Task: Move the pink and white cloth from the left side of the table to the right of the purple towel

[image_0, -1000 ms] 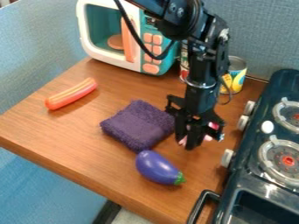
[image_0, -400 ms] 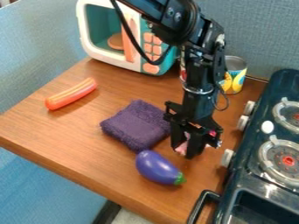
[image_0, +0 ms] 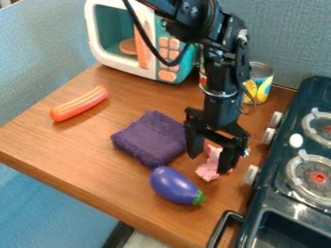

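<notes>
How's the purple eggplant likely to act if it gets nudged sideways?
The eggplant will probably roll: its body is rounded and it lies on its side on the flat wooden table. The path may curve, since it tapers toward the green stem end. Its glossy, smooth skin looks like hard plastic, so expect it to stay stiff and perhaps slip under a fingertip.

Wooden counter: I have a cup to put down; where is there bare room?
Bare wood runs between the hot dog and purple cloth, and between cloth and microwave. It is crowded toward the stove, where gripper, pink thing, cloth and eggplant sit close together.
</notes>
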Controlling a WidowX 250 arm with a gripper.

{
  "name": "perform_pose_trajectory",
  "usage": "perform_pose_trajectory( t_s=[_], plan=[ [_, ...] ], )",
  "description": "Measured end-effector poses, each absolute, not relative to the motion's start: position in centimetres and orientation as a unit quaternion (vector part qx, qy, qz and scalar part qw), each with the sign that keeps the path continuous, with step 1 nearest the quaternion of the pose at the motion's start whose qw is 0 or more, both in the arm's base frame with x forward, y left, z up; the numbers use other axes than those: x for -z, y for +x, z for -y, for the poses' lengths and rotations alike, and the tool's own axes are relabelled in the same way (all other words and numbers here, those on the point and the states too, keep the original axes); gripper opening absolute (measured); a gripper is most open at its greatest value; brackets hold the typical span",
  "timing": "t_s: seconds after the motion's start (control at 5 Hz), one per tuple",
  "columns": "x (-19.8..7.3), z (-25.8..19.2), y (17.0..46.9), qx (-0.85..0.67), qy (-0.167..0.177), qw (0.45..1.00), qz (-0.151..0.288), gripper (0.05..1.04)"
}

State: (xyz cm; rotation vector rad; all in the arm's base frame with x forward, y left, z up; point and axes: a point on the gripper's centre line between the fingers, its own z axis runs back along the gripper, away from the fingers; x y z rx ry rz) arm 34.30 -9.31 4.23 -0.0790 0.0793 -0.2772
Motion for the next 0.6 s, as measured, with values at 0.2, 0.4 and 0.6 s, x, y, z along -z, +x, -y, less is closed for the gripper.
perform_pose_trajectory(
  t_s=[0.2,0.4,0.6],
  plan=[
    [-7.3,7.9,34.5,0.131,-0.036,0.991,-0.004,1.009],
    [-9.8,5.5,34.0,0.116,-0.016,0.993,0.016,1.006],
    [-11.9,2.5,33.5,0.1,0.015,0.995,0.023,1.006]
  ],
)
